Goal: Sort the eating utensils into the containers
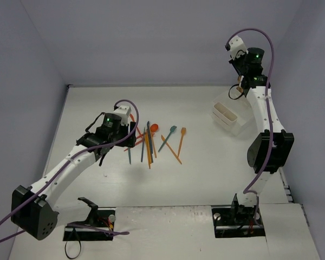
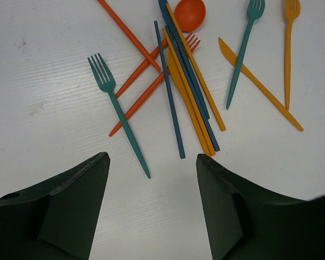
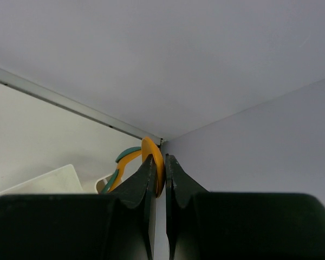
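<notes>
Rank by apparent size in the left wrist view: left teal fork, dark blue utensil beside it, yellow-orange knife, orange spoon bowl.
Largest: left teal fork and dark blue utensil, alike, so unranked.
Then: yellow-orange knife, slightly shorter.
Smallest: orange spoon bowl, cut by the frame edge.

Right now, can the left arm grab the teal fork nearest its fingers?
Probably yes. The left gripper hangs open right above the handle end of the teal fork, and nothing covers that end.

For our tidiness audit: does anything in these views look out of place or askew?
Yes. The utensils lie crisscrossed in a heap, several overlapping, while the right jaws pinch an orange utensil by its rounded end.
</notes>
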